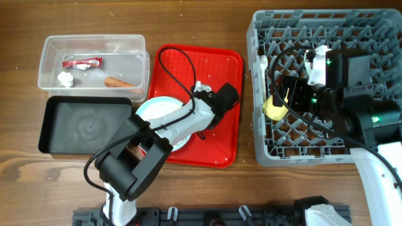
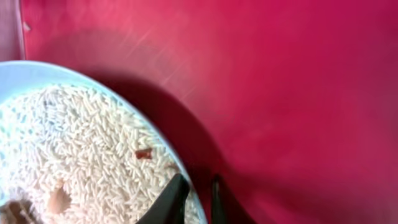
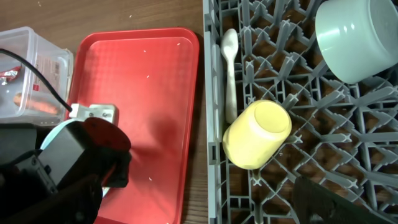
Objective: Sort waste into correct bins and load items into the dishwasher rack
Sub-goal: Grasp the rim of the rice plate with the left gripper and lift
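Note:
The pale blue plate (image 1: 151, 110) with beige rice scraps (image 2: 74, 149) sits on the left of the red serving tray. My left gripper (image 2: 199, 183) is shut on the plate's right rim, one finger over the rice and one outside; it also shows overhead (image 1: 200, 129). The clear tub (image 1: 47, 63) holds the red wrapper (image 1: 81, 61), the tissue (image 1: 65, 78) and the carrot piece (image 1: 117, 81). My right gripper (image 1: 284, 94) hangs open and empty over the grey rack (image 1: 264, 150), just above the yellow cup (image 3: 258, 134). The white spoon (image 3: 230, 68) and an upturned pale bowl (image 3: 357, 37) are in the rack.
The black tray (image 1: 88, 125) lies in front of the clear tub, left of the red serving tray (image 1: 220, 63). The left arm's cable loops over the red tray. A strip of wooden table separates the red tray from the rack.

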`<move>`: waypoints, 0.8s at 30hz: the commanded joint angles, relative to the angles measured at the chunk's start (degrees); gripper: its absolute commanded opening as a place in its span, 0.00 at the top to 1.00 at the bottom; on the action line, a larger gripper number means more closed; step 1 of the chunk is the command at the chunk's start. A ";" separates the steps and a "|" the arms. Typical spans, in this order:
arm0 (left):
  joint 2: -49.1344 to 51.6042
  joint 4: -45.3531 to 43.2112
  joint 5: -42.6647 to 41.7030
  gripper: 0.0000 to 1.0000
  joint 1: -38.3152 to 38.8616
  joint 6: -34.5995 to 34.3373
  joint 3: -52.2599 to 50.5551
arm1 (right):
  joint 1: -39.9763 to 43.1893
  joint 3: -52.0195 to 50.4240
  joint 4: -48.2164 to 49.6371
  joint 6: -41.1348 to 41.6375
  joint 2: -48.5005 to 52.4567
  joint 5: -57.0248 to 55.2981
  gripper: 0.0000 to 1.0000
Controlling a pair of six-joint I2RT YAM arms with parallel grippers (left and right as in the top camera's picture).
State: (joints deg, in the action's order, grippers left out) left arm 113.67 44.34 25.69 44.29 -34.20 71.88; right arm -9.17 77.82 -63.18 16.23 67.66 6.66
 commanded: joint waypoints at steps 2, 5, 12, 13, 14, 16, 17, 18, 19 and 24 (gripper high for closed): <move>2.43 -2.99 0.79 0.96 0.42 1.05 -0.70 | 0.20 0.48 0.11 0.28 0.28 0.94 0.01; 1.99 -3.34 0.79 0.96 1.22 3.43 -0.17 | 0.20 0.48 0.11 0.31 0.28 0.94 0.01; -5.33 7.87 0.81 0.96 2.14 3.76 6.75 | 0.20 0.48 0.11 0.31 0.28 0.94 0.01; -6.60 9.84 0.83 0.96 2.14 3.85 7.82 | 0.20 0.48 0.11 0.33 0.28 0.94 0.01; -8.00 11.85 0.81 0.96 2.16 4.00 8.92 | 0.20 0.48 0.11 0.31 0.28 0.94 0.01; -10.21 15.39 0.76 0.96 2.25 3.98 10.78 | 0.20 0.48 0.15 0.37 0.28 0.94 0.01; -11.50 17.88 0.76 0.96 2.25 3.96 12.04 | 0.20 0.48 0.15 0.35 0.28 0.94 0.01; -12.90 20.33 0.76 0.96 2.25 3.93 13.27 | 0.20 0.48 0.15 0.37 0.28 0.94 0.01; -14.23 22.08 0.79 0.96 2.05 3.91 13.90 | 0.20 0.48 0.11 0.39 0.28 0.94 0.01; -21.29 27.69 0.70 0.96 -0.70 3.72 14.01 | 0.20 0.48 0.11 0.37 0.28 0.94 0.01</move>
State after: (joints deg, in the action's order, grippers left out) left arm 96.97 69.60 25.50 45.71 -30.68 84.62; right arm -9.17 77.82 -63.16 16.23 67.66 6.66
